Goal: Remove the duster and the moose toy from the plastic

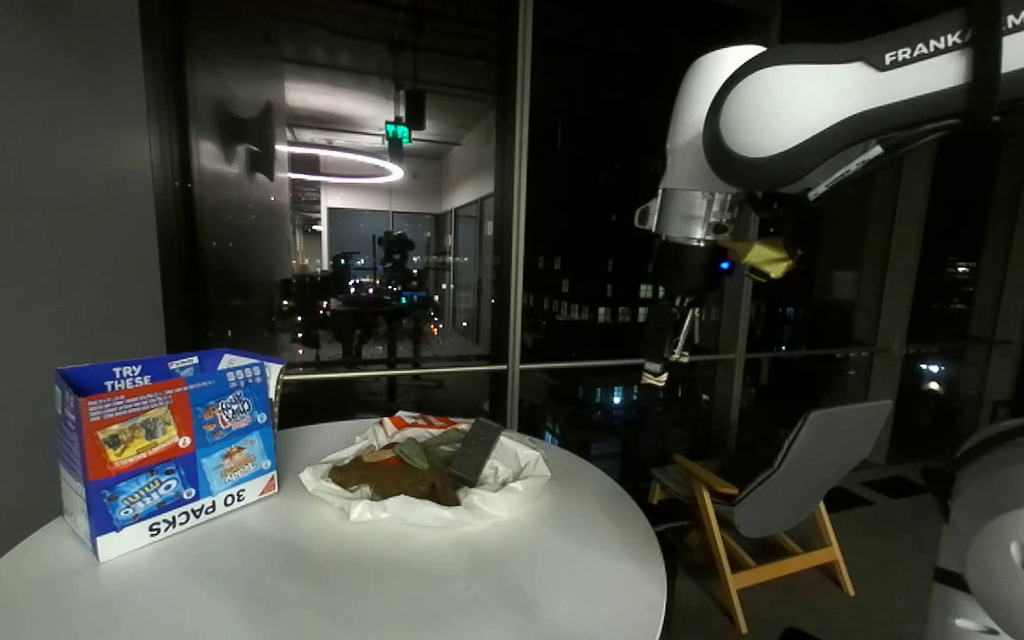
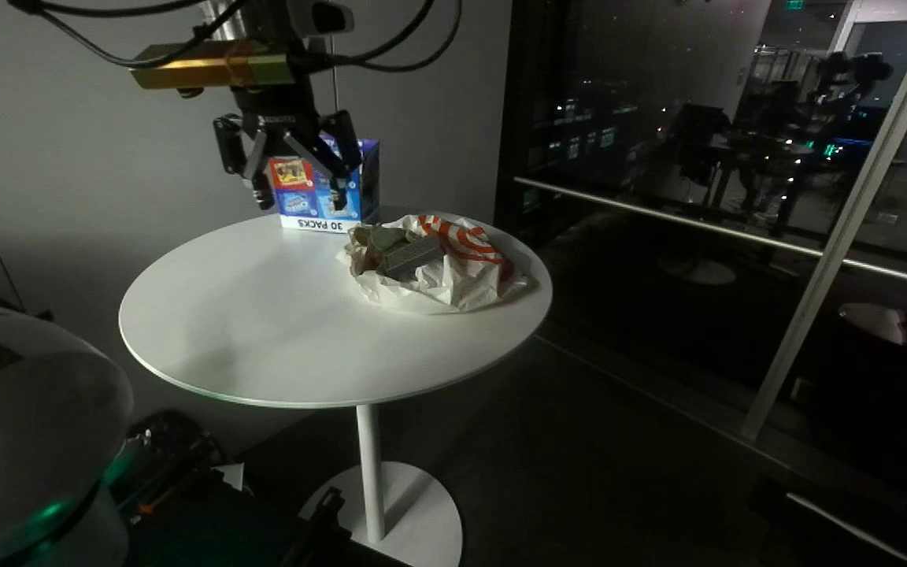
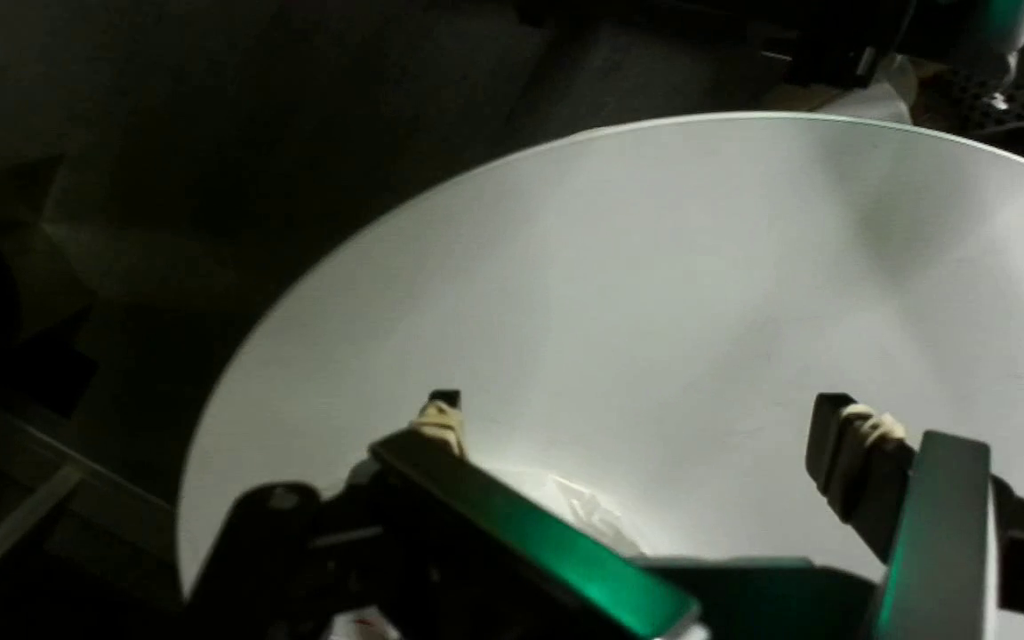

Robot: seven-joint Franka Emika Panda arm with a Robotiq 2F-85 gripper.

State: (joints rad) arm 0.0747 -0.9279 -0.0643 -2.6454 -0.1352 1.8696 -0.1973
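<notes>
A white plastic bag (image 1: 503,498) with orange print lies crumpled and spread on the round white table; it also shows in an exterior view (image 2: 438,296). The dark grey block-shaped duster (image 1: 476,452) lies tilted on top of it, also visible in an exterior view (image 2: 412,257). The brown moose toy with grey-green parts (image 1: 388,478) lies on the bag beside the duster and shows partly in an exterior view (image 2: 383,238). My gripper (image 2: 301,198) is open and empty, high above the table and apart from the bag. The wrist view shows its spread fingers (image 3: 636,404) and a bag edge (image 3: 588,514); duster and moose are hidden there.
A blue and red snack box (image 1: 183,453) stands upright on the table beside the bag, also seen in an exterior view (image 2: 320,193). The round table (image 2: 264,315) has a curved edge. A grey chair (image 1: 819,462) stands beyond it. Windows and a wall lie behind.
</notes>
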